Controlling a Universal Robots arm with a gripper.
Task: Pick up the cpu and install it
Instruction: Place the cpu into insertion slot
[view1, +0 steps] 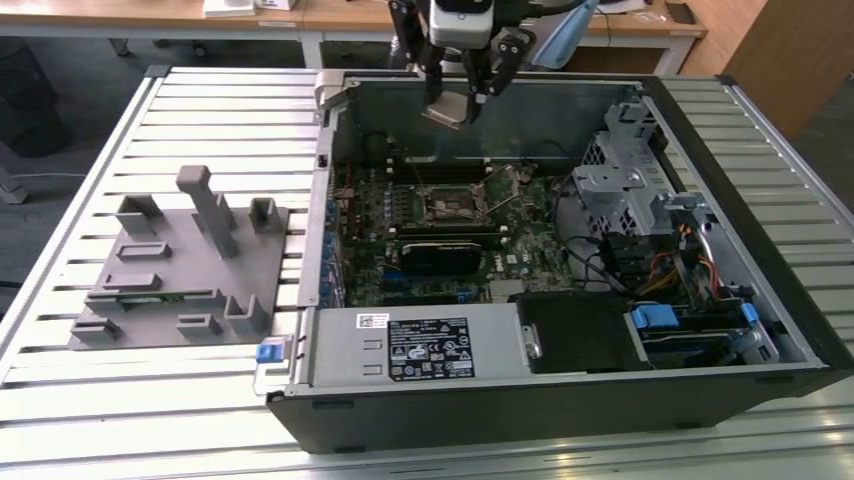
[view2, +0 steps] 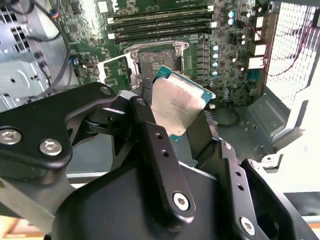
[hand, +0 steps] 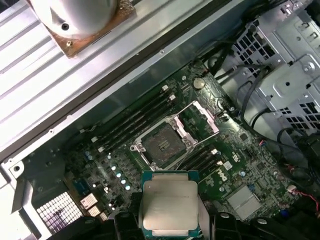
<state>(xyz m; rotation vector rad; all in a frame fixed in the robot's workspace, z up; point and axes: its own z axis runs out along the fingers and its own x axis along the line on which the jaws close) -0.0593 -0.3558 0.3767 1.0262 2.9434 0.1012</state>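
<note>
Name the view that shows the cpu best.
The first wrist view: the cpu faces the camera, silver top nearly whole. The second wrist view shows it tilted, partly behind a finger; the exterior view shows it from afar, in the gripper.

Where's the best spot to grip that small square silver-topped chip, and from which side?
Pinch the small square silver-topped chip by two opposite thin edges, from above, as the black gripper holds it now. Being flat and thin, its edges likely give the surest hold, leaving the underside free for the open socket.
</note>
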